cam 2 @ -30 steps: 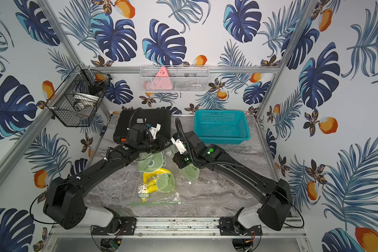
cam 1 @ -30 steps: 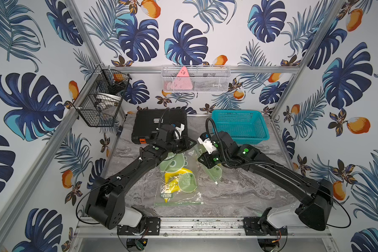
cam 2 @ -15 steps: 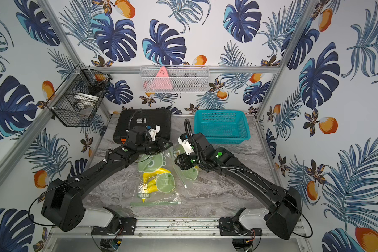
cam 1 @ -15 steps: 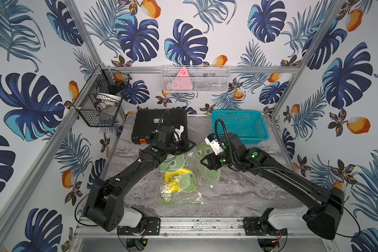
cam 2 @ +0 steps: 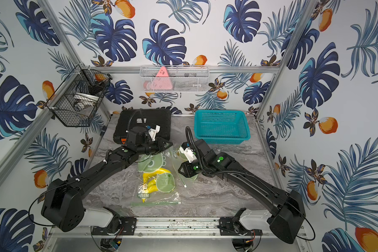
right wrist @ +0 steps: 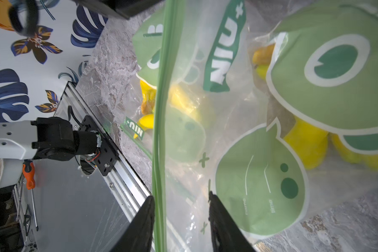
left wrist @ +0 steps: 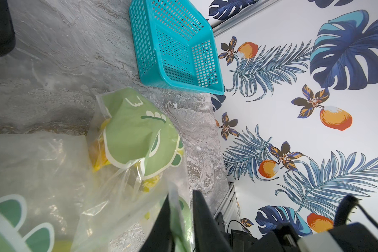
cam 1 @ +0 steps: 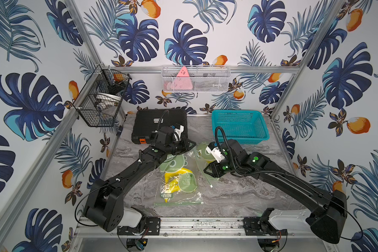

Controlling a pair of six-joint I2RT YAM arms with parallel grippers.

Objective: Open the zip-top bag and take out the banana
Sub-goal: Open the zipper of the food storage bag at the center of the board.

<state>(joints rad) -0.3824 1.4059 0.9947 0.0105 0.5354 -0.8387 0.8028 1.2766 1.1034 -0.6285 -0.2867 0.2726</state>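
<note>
Grey marble table [cam 1: 238,196], leaf-print wallpaper [cam 1: 140,39] on three sides. Two black robot arms [cam 1: 140,165] reached inward from front edge. Black case [cam 1: 159,122] sat back left, teal basket [cam 1: 240,139] back right. Clear zip bag [right wrist: 238,122] with green cartoon prints hung from left pincer, mid-table, yellow banana [right wrist: 307,148] inside it. Second bag [cam 1: 179,189] lay flat nearer front edge, with yellow fruit [cam 1: 172,176] inside. Left pincer [left wrist: 181,196] was clenched on zip bag's edge. Right pincer [right wrist: 180,196] had jaws apart, straddling green zip strip [right wrist: 159,109] without pinching it.
</note>
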